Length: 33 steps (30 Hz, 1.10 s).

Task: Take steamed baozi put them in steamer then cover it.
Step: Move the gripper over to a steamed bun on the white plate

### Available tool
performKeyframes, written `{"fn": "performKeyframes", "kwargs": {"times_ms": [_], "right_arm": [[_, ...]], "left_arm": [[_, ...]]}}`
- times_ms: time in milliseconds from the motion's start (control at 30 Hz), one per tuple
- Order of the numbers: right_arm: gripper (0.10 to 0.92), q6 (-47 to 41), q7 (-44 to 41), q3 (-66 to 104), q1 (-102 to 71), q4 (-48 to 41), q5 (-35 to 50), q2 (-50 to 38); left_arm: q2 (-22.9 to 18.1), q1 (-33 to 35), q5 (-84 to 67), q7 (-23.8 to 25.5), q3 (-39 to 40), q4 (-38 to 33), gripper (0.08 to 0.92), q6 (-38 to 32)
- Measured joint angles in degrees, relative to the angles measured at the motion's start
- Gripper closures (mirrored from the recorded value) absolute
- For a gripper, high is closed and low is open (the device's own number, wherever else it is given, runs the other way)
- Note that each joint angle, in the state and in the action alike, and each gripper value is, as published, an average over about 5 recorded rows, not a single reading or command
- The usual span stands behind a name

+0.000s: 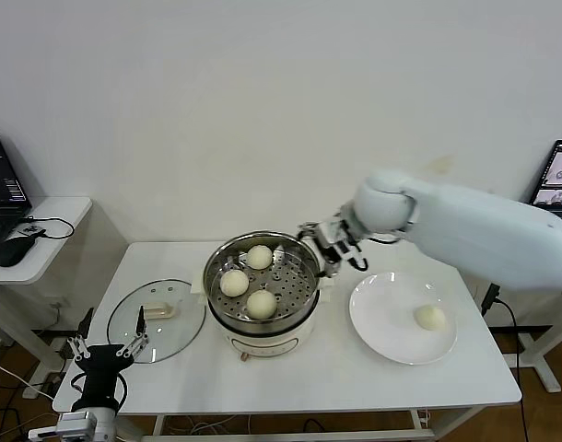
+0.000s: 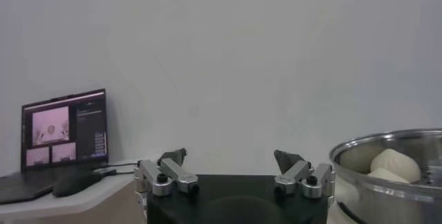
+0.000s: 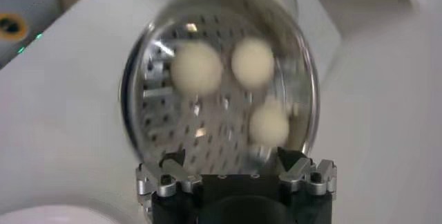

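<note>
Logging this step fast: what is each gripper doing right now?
Left gripper: open, empty, parked low near the cover.
Right gripper: open, empty, at the steamer rim.

The robot's bulky white right arm reached in from the right side and bent at a rounded elbow, its silver-and-black right gripper held at the far right rim of the round shiny stainless-steel steamer pot, fingers spread apart with nothing between them. From that wrist the two dark fingertips stood wide and empty. The left arm was parked low at the near left corner of the table, its black left gripper pointing up with both silver-jointed fingers splayed open and holding nothing.
</note>
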Motion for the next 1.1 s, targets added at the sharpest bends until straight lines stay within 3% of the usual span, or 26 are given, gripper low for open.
{"fn": "performKeyframes", "kwargs": {"times_ms": [500, 1100], "right_arm": [[0.203, -1.3, -4.6, 12.5, -18.9, -3.5, -11.3, -12.0], [0.203, 1.9, -4.0, 21.8, -31.8, -15.2, -19.6, -8.9]], "left_arm": [[1.1, 0.4, 0.4, 0.1, 0.3, 1.2, 0.177, 0.1], [0.9, 0.8, 0.5, 0.1, 0.0, 1.6, 0.177, 0.1]]}}
